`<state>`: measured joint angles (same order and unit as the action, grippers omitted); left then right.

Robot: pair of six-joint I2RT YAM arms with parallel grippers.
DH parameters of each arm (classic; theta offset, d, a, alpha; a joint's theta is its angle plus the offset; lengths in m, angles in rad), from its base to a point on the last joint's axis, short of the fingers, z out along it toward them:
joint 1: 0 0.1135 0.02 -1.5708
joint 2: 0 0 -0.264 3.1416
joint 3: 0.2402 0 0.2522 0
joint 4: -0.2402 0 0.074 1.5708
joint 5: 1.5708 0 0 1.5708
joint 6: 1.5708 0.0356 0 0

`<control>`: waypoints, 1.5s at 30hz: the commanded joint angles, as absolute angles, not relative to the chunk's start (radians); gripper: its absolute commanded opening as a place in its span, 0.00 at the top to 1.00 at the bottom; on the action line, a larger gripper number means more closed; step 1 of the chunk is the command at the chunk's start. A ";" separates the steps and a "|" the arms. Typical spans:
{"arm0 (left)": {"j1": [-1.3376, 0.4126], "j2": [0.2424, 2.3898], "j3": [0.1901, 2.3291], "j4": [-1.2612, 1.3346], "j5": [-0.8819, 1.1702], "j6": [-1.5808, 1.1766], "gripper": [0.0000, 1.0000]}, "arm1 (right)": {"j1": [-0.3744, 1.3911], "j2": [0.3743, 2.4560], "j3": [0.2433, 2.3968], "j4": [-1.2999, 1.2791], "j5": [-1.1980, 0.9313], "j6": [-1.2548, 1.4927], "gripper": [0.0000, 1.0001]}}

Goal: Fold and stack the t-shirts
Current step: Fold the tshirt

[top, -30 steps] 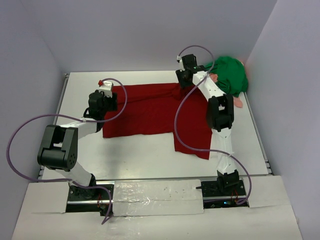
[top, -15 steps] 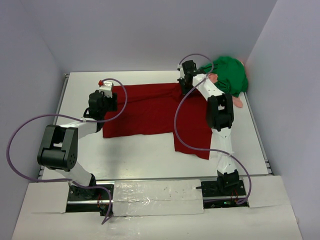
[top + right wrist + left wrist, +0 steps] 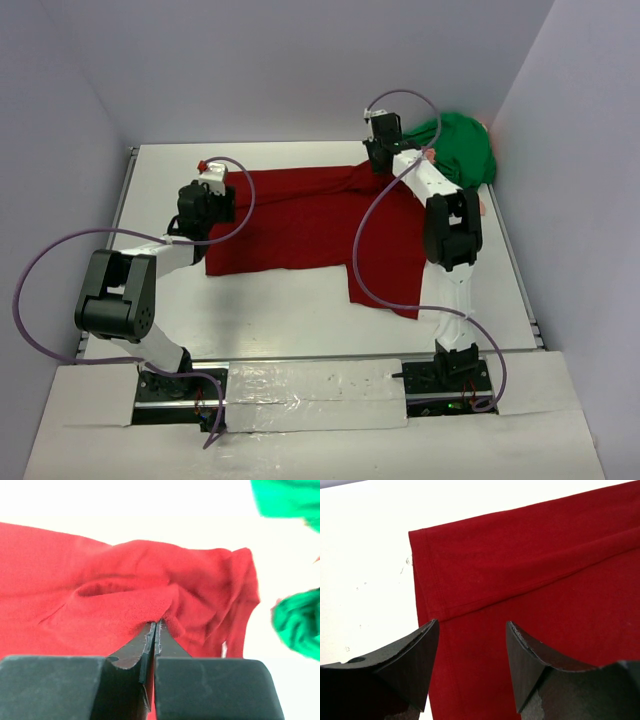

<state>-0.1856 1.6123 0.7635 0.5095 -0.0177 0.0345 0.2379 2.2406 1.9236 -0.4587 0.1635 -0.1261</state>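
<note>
A dark red t-shirt [image 3: 300, 220] lies spread under both grippers, a bright green t-shirt [image 3: 465, 150] bunched just right of the right gripper [image 3: 155, 625], whose fingers pinch a raised red fold, while the left gripper [image 3: 471, 625] hovers, fingers apart, over its hem corner.

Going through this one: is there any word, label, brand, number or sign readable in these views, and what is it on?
None can be read in any view.
red shirt: plain, no print or tag showing.
green shirt: plain where visible.
left gripper and right gripper: bare black fingers, no marking.
table: only faint specks, not text.
</note>
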 commanded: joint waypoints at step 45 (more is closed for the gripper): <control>-0.201 1.594 0.788 0.511 0.021 0.046 0.36 | 0.288 2.204 1.931 -0.423 0.218 -0.155 0.36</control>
